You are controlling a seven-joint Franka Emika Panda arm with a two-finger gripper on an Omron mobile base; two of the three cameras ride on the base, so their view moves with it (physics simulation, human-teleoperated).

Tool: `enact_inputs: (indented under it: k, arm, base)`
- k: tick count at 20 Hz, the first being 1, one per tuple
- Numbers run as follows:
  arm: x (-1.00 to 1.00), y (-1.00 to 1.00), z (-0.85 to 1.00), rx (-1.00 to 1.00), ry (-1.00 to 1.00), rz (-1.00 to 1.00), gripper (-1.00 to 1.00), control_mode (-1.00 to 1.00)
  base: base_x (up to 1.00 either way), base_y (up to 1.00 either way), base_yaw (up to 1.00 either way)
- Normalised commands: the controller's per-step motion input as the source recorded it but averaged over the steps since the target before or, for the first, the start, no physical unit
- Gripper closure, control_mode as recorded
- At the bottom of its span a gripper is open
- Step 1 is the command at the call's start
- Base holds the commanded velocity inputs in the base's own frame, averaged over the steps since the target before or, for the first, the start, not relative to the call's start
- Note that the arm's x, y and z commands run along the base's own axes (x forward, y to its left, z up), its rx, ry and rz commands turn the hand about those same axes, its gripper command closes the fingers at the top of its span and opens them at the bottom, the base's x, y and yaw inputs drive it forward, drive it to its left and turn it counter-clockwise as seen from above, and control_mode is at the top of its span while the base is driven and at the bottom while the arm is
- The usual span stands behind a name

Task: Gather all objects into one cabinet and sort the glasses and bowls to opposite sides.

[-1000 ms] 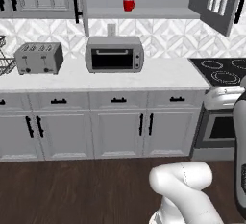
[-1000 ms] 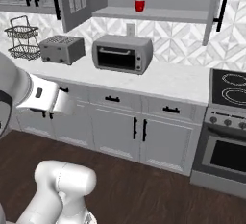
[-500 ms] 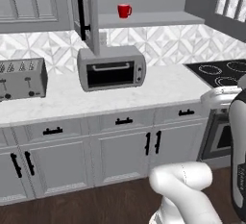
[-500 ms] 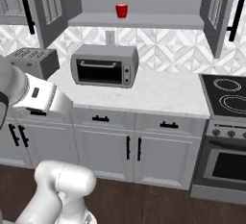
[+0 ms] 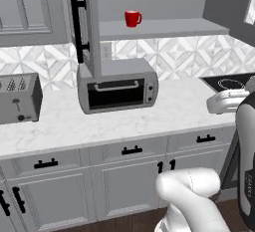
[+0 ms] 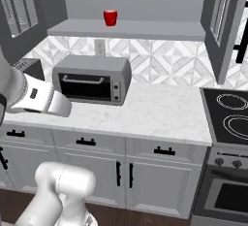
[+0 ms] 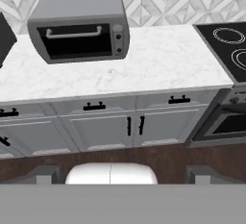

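Judging by what stands out, little is done: one red mug (image 5: 132, 18) sits on the open cabinet's shelf (image 5: 164, 28) at upper centre, tool spread and empty, other cups and bowls still to fetch.

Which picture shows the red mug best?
The left base view: the red mug sits on the cabinet shelf large enough that its handle shows on the right. The right base view has the same mug on the shelf, but no handle shows. The hand view looks lower, at the toaster oven and counter.
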Motion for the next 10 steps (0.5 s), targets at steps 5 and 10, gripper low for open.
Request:
enact_inputs:
  k: [5, 10]
  arm:
    - [0.0, 0.0, 0.0, 0.0, 0.0, 0.0, -1.0, 1.0]
    - [0.0, 0.0, 0.0, 0.0, 0.0, 0.0, -1.0, 1.0]
  base:
    - [0.48, -0.58, 0.1]
    - [0.66, -0.07, 0.01]
